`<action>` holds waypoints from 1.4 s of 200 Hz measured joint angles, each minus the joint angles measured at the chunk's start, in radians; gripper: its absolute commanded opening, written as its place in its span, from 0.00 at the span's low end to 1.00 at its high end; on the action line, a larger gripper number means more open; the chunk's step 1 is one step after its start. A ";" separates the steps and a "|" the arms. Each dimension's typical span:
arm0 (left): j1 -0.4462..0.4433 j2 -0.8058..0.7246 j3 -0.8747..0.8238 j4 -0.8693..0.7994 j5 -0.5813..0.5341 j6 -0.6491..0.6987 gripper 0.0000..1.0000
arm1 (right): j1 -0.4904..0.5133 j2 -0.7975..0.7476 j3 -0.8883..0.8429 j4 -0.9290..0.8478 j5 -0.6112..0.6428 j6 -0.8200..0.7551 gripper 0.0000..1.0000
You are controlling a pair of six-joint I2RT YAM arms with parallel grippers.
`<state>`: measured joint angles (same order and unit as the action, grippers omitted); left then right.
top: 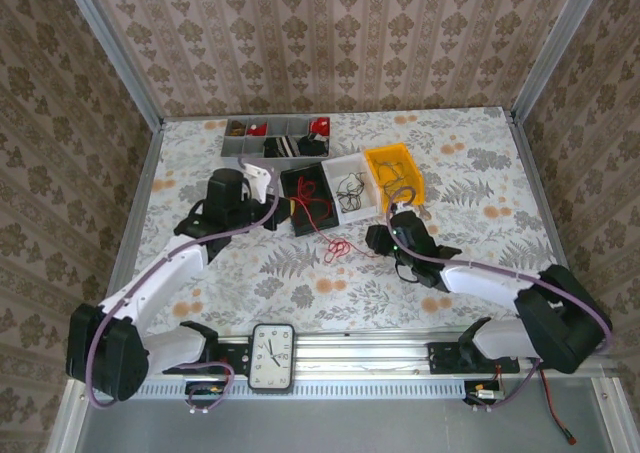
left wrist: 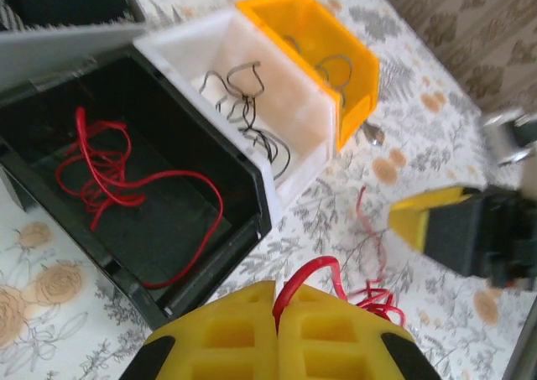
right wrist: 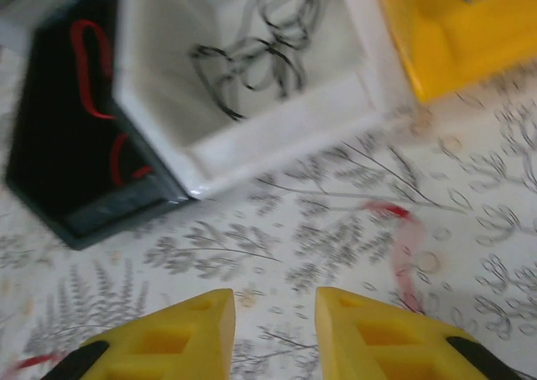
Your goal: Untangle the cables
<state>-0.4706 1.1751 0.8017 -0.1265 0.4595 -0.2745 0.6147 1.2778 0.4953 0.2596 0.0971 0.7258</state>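
A red cable (left wrist: 329, 267) arches out from between my left gripper (left wrist: 277, 306) fingers, which are shut on it. It runs down to a small red clump (left wrist: 379, 299) on the table. In the top view this red clump (top: 338, 247) lies in front of the bins, between my left gripper (top: 283, 215) and my right gripper (top: 383, 239). My right gripper (right wrist: 274, 313) is open above bare table, nothing between its fingers, and a blurred red cable (right wrist: 404, 244) lies to its right. Another red cable (left wrist: 117, 174) lies in the black bin (left wrist: 210, 267). Black cables (left wrist: 247, 111) lie in the white bin (left wrist: 306, 158).
A yellow bin (top: 394, 176) holding thin wires stands right of the white bin (top: 347, 163) and the black bin (top: 296, 223). A grey divided tray (top: 245, 147) of small parts sits behind them. A clock (top: 272, 356) rests on the front rail. Open table lies right and front.
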 measured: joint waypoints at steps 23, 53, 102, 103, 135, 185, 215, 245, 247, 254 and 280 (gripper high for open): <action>-0.039 0.046 -0.010 0.003 -0.006 0.010 0.00 | 0.021 -0.025 0.004 0.014 -0.038 -0.069 0.40; -0.060 0.094 -0.043 0.027 -0.026 0.008 0.00 | 0.060 0.060 0.068 -0.026 -0.114 -0.133 0.42; -0.072 0.111 -0.056 0.050 -0.062 0.006 0.00 | 0.086 0.178 0.121 -0.086 -0.168 -0.180 0.39; -0.072 0.111 -0.056 0.051 -0.063 0.006 0.00 | 0.086 0.179 0.121 -0.089 -0.170 -0.181 0.39; -0.072 0.111 -0.056 0.057 -0.084 0.007 0.00 | 0.086 0.179 0.134 -0.147 -0.198 -0.218 0.37; -0.074 0.122 -0.057 0.068 -0.094 0.007 0.00 | 0.086 0.220 0.163 -0.208 -0.219 -0.251 0.30; -0.074 0.122 -0.063 0.069 -0.097 0.006 0.00 | 0.086 0.258 0.190 -0.209 -0.213 -0.257 0.08; -0.074 0.110 -0.085 0.072 -0.141 0.006 0.00 | 0.086 0.264 0.193 -0.203 -0.167 -0.230 0.00; -0.074 0.106 -0.087 0.072 -0.149 0.006 0.00 | 0.086 0.264 0.193 -0.203 -0.162 -0.229 0.00; -0.074 0.088 -0.101 0.071 -0.185 0.004 0.00 | 0.085 0.264 0.193 -0.204 -0.145 -0.219 0.00; -0.046 -0.053 -0.163 0.059 -0.338 -0.029 0.00 | 0.061 0.262 0.192 -0.216 -0.074 -0.160 0.00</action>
<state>-0.5167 1.1225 0.6384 -0.0673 0.1211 -0.3038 0.6754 1.5398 0.6872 0.0441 0.0235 0.5659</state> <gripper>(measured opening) 0.048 0.045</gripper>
